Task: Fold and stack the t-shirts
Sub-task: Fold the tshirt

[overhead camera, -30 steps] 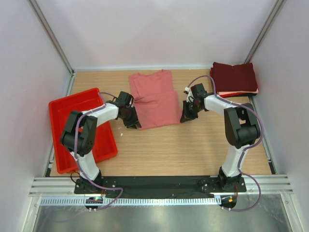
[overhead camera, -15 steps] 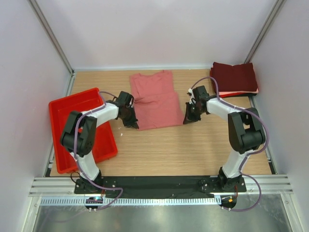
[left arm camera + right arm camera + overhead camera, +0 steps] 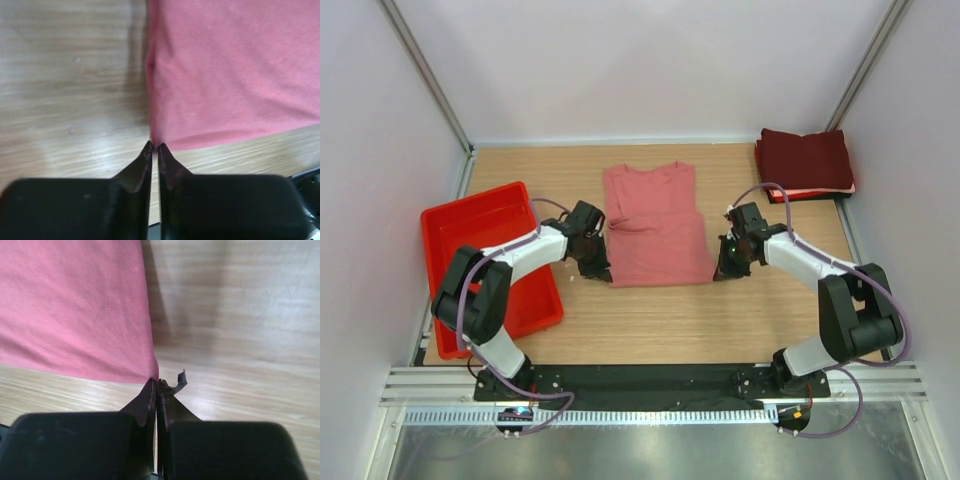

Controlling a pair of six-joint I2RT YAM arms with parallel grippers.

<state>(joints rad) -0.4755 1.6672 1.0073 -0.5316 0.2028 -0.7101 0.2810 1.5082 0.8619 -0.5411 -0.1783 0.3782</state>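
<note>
A salmon-pink t-shirt [image 3: 657, 225] lies flat in the middle of the table, its hem toward the arms. My left gripper [image 3: 603, 273] is shut on the shirt's near left corner; in the left wrist view the pink cloth [image 3: 235, 70] is pinched at the tips of the left gripper [image 3: 155, 146]. My right gripper [image 3: 720, 272] is shut on the near right corner; the right wrist view shows the pink cloth [image 3: 75, 305] caught at the tips of the right gripper [image 3: 158, 381]. A stack of folded dark maroon t-shirts [image 3: 805, 160] with a thin pale layer sits at the back right.
A red plastic tray [image 3: 450, 230] stands at the left, close to the left arm. Pale walls with metal posts close in the table on three sides. A black rail runs along the near edge by the arm bases.
Both grippers closed on the pink shirt's near corners and pulled it toward the arms and slightly right. The shirt now lies squarer and nearer the front.
</note>
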